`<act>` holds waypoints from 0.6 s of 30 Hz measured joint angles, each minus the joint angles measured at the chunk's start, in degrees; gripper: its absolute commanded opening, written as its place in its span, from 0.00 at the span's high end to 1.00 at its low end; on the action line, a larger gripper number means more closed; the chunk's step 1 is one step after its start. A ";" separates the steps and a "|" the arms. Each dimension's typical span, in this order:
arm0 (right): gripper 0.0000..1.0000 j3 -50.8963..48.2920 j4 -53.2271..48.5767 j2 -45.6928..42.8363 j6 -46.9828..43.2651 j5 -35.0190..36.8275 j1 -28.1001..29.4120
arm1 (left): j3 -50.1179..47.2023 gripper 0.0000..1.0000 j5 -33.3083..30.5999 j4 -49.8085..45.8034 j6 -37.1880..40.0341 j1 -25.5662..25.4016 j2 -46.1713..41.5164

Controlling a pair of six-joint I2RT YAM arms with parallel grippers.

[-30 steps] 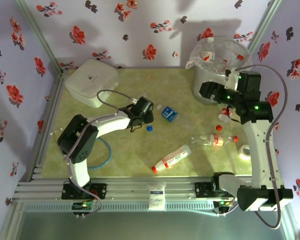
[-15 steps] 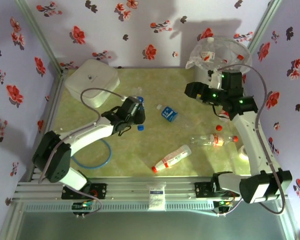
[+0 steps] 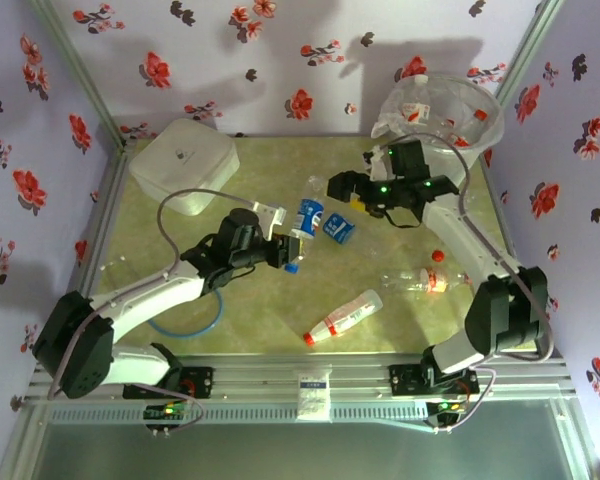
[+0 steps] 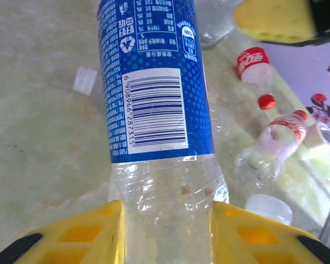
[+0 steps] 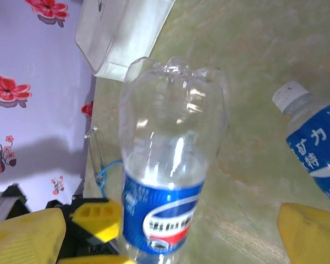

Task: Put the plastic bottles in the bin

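left gripper: clamped hard on the blue-label bottle, with the yellow fingers pinching its clear body just past the label, and it's up off the table!
blue-label bottle: pokes out ahead of the left gripper, barcode towards the wrist camera, clear base aimed at the right gripper.
right gripper: spread wide open, yellow fingers far apart and holding nothing, with the held bottle's base right in front of it.
second blue-label bottle: white cap, lying on the table just beside the right gripper, on its near side.
bin: far corner, behind and to the right of the right gripper and well apart from the left one. Red-capped bottles are already inside.
red-white bottle: flat on the table, on the near side of both grippers and well apart from them.
crushed clear bottle: down on the table, near-right of the right gripper, with a loose red cap close by.
white lidded box: far-left of the left gripper.
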 measured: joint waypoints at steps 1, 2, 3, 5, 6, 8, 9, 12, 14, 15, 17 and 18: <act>0.01 0.02 0.72 1.14 0.42 -0.39 0.07 | -0.04 0.61 0.59 0.37 0.04 0.00 0.00; 0.02 0.04 1.31 2.12 0.85 -0.74 0.07 | -0.04 0.61 0.98 0.55 0.04 0.00 0.02; 0.03 0.04 2.14 3.19 1.22 -1.03 0.13 | -0.07 0.61 1.38 0.76 0.02 0.00 0.02; 0.08 0.04 3.67 4.96 2.01 -1.77 0.33 | -0.09 0.61 1.90 1.29 0.02 0.00 0.07; 0.12 0.04 4.26 5.68 2.45 -2.29 0.42 | -0.09 0.61 2.03 1.57 0.00 0.00 0.20; 0.17 0.04 5.51 6.64 3.10 -3.10 0.76 | -0.09 0.61 2.27 1.92 0.00 0.00 0.79; 0.21 0.04 6.12 6.95 3.43 -3.48 0.98 | -0.09 0.61 2.45 2.10 0.00 0.00 1.16; 0.26 0.04 7.08 7.34 3.82 -3.91 1.25 | -0.09 0.61 2.91 2.43 0.00 0.00 1.88; 0.33 0.04 7.21 7.34 3.80 -3.91 1.25 | -0.09 0.61 3.02 2.51 0.00 0.00 2.05; 0.36 0.04 7.28 7.34 3.85 -3.91 1.22 | -0.09 0.61 3.04 2.73 -0.02 0.00 2.08; 0.41 0.07 7.34 7.34 3.74 -3.93 1.22 | -0.09 0.61 3.04 2.97 -0.02 0.00 2.10; 0.43 0.09 7.37 7.34 3.69 -3.93 1.22 | -0.09 0.61 3.04 3.04 -0.04 0.02 2.16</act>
